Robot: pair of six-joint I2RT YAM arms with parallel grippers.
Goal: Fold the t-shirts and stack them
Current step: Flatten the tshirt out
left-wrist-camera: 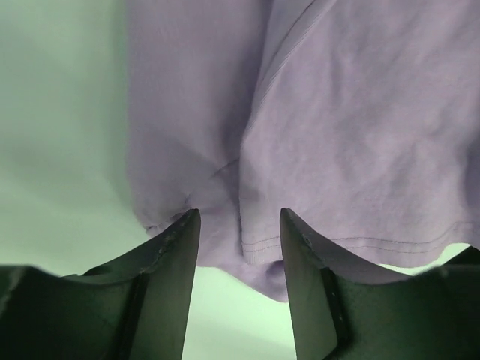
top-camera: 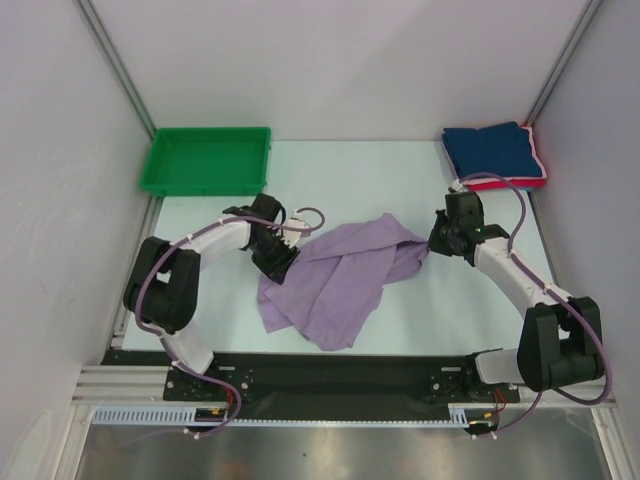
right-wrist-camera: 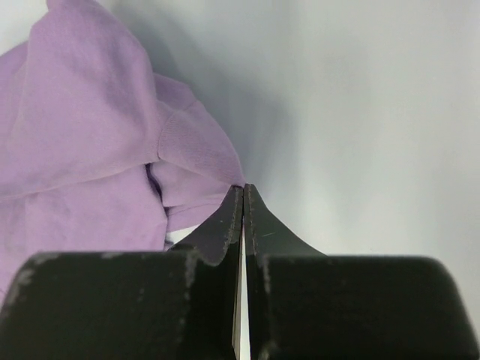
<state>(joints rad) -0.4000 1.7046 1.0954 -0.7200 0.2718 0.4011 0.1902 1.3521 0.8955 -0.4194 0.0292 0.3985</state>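
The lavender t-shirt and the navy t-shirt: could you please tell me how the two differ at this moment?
The lavender t-shirt is crumpled and spread out; the navy t-shirt is folded into a square. The lavender t-shirt lies directly on the table near its middle; the navy t-shirt sits in the far right corner on top of a pink-red t-shirt. Both are plain cloth.

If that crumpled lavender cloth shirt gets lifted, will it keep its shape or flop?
Probably flop: the lavender cloth shirt lies in soft, rumpled folds. Pushed, it would likely bunch up rather than slide, since thin layers overlap loosely.
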